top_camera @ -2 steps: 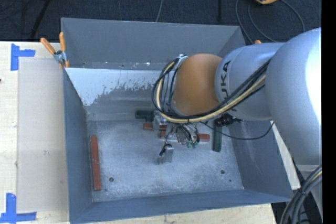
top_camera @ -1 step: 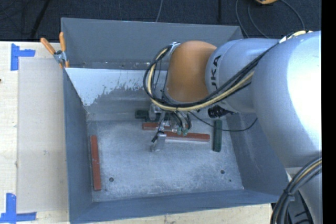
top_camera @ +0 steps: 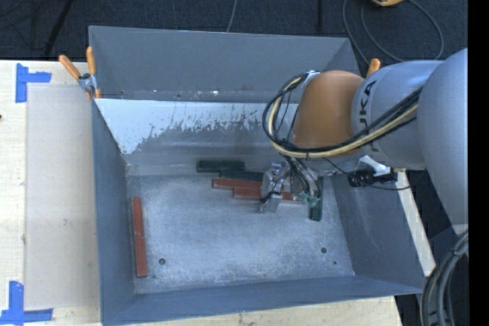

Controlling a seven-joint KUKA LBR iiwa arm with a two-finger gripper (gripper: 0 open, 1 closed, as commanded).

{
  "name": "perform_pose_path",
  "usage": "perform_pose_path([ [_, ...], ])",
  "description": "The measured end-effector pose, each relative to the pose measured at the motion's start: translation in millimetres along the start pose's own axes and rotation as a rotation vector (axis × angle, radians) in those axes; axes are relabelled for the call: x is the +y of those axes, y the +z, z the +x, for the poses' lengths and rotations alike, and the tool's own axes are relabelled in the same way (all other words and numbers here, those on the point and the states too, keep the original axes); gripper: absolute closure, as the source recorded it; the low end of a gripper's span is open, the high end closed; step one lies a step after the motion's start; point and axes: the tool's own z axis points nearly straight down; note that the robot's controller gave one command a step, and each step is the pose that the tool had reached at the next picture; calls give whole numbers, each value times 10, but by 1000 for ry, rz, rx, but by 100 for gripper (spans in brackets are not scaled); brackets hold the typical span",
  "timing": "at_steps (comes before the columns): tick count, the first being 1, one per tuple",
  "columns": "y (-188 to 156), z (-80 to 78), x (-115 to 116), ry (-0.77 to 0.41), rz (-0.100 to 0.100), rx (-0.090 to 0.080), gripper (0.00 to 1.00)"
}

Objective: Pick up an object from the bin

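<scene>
While the gripper (top_camera: 273,195) is down near the floor of the bin (top_camera: 229,72), right at the end of the two reddish-brown bars (top_camera: 233,184) lying mid-bin, nothing looks lifted yet. Honestly can't tell whether it's spread or clamped on anything. A dark green bar (top_camera: 220,165) lies just behind them, and a long brown stick (top_camera: 139,237) sits well apart on the left. I'd say the grab and the lift are both left to do.

Lone bar (top_camera: 138,236) left of bar cluster (top_camera: 231,181)
</scene>
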Motion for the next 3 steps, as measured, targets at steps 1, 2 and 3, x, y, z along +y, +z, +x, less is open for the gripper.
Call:
perform_pose_path([
  [1,0,0,0,0,0,0,100],
  [2,31,104,34,-225,1,11,0],
  [3,8,80,43,-223,-2,2,100],
])
